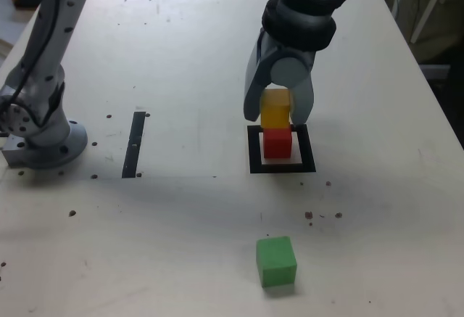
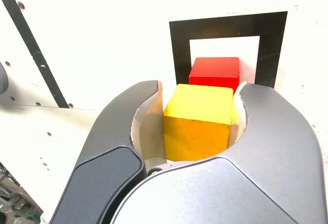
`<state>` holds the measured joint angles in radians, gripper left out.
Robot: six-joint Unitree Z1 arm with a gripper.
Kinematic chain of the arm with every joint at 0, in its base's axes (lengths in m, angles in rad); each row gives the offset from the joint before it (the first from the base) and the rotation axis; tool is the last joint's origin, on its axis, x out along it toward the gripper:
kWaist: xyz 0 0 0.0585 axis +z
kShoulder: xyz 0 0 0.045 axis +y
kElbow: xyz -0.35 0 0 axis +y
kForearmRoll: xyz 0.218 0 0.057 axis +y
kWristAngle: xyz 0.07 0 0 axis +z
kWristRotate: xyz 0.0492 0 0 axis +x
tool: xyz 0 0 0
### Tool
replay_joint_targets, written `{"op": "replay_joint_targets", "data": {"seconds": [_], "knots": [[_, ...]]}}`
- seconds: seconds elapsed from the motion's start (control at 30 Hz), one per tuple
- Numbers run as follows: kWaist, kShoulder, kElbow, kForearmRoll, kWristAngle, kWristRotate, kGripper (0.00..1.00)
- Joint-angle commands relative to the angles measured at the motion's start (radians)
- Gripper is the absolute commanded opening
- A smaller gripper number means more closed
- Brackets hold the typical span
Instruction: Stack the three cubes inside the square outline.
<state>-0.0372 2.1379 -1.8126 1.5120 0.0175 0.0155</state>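
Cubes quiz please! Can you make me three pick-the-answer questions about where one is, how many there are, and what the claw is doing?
1. Where is the red cube?
A. inside the square outline
B. on the black strip
C. beside the green cube

2. How many cubes are there?
A. two
B. three
C. four

3. What is the gripper doing?
A. open, empty
B. shut on the yellow cube
C. shut on the green cube

Answers: 1 A, red sits in the frame's pale centre. 2 B, red, yellow and the green cube. 3 B, the jaws clamp yellow just above red.
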Motion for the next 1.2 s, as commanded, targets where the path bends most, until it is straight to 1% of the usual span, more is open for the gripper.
{"op": "replay_joint_targets", "data": {"seconds": [0.0,0.47,0.5,0.53,0.57,0.7,0.73,0.77,0.83,1.17], "knots": [[-0.003,0.009,-0.003,0.003,-0.003,-0.002,0.26],[-0.005,0.023,0.000,-0.008,-0.006,0.005,0.27],[-0.005,0.024,0.000,-0.011,-0.006,0.009,0.29],[-0.005,0.025,0.001,-0.014,-0.006,0.014,0.34],[-0.005,0.026,0.001,-0.016,-0.006,0.019,0.42],[-0.004,0.029,0.006,-0.024,-0.007,0.036,0.84],[-0.004,0.030,0.007,-0.024,-0.007,0.038,0.92],[-0.004,0.030,0.008,-0.024,-0.007,0.039,0.97],[-0.004,0.030,0.009,-0.024,-0.007,0.039,0.99],[-0.005,0.018,0.015,-0.024,-0.005,0.040,0.99]]}}
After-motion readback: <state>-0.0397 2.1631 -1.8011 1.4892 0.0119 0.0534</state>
